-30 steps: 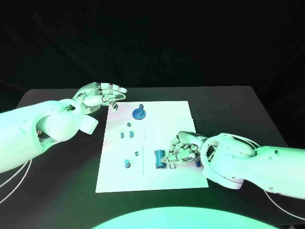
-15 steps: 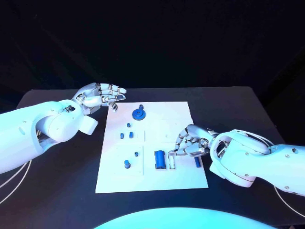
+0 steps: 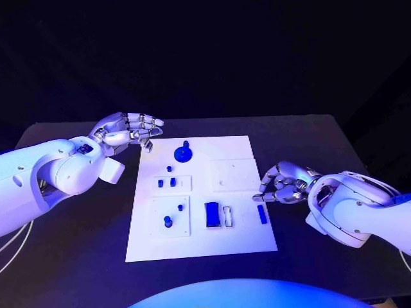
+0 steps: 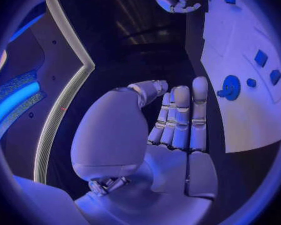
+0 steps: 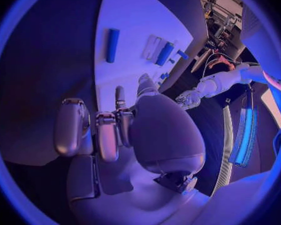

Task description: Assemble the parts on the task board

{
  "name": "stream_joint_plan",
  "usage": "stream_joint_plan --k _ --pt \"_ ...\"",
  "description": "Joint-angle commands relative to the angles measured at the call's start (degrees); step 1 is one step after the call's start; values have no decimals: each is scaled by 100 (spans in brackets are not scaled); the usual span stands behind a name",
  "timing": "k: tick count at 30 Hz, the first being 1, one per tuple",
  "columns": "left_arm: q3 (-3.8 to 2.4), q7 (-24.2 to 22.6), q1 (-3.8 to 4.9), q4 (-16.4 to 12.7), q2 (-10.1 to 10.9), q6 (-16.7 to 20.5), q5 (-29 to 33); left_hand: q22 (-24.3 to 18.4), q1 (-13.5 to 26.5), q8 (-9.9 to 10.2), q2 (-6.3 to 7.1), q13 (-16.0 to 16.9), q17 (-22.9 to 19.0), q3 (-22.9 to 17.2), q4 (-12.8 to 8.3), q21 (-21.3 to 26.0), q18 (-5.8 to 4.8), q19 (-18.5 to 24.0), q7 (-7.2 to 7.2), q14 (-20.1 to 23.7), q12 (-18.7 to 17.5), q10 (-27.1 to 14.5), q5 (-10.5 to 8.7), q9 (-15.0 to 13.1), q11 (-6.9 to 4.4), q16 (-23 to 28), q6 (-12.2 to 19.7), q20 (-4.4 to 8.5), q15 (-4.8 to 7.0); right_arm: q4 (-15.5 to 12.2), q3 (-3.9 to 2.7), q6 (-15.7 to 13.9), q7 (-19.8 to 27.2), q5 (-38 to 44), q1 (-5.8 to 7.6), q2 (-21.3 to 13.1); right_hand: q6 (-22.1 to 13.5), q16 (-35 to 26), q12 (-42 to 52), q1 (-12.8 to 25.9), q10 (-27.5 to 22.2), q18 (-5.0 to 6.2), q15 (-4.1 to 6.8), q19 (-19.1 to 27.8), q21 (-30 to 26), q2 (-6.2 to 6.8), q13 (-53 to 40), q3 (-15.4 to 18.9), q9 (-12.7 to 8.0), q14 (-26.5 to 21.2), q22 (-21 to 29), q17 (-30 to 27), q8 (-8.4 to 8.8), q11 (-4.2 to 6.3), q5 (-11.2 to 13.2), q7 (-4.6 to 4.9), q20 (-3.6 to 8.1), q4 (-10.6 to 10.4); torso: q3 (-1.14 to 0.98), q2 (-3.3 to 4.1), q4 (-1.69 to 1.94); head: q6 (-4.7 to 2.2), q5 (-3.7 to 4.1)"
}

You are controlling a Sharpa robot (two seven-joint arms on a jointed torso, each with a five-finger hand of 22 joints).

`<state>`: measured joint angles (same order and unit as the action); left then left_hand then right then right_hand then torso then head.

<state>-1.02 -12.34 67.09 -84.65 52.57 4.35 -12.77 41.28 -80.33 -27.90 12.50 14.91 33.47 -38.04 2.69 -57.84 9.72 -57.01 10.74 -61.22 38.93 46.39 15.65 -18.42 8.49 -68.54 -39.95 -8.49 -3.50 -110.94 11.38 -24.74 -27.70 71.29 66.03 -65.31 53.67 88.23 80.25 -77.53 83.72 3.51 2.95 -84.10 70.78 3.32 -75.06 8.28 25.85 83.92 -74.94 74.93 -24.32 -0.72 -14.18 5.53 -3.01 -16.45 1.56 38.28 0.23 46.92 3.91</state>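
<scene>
black table (image 3: 76,256), white task board (image 3: 243,240) unlabelled, both robot hands curled, holding nothing

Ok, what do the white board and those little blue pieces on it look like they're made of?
The task board looks like matte white plastic or painted sheet: flat, thin, no glare. The blue parts, such as the round one and the bar, look like moulded or printed plastic, uniformly coloured and dull. I can't confirm either.

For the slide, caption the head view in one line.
Both hands off the task board: left hand at its far corner, right hand empty beside a blue bar.
</scene>
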Motion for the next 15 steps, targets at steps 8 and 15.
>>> stream_joint_plan --k 8,15 --pt "1 -125 -2 -16 -5 18 25 -10 57 -39 -17 -6 -5 1 31 14 96 8 217 12 39 -43 28 5 -3 -26 58 -33 -17 -53 52 319 -303 684 -158 -215 217 -8 -20 -79 4 -27 6 -110 63 4 -577 90 25 497 -1077 971 -78 8 30 -57 -20 -15 -5 -1 -2 7 84" --pt "6 -125 -7 -7 -14 8 26 -10 57 -39 -17 -6 -5 1 31 14 96 8 217 12 39 -43 28 5 -3 -26 58 -33 -17 -3 62 449 -368 773 -298 -126 290 -9 -24 -7 8 -26 26 -111 61 -13 -577 148 31 497 -1077 969 -103 31 31 -83 -4 -30 -8 5 5 14 86"
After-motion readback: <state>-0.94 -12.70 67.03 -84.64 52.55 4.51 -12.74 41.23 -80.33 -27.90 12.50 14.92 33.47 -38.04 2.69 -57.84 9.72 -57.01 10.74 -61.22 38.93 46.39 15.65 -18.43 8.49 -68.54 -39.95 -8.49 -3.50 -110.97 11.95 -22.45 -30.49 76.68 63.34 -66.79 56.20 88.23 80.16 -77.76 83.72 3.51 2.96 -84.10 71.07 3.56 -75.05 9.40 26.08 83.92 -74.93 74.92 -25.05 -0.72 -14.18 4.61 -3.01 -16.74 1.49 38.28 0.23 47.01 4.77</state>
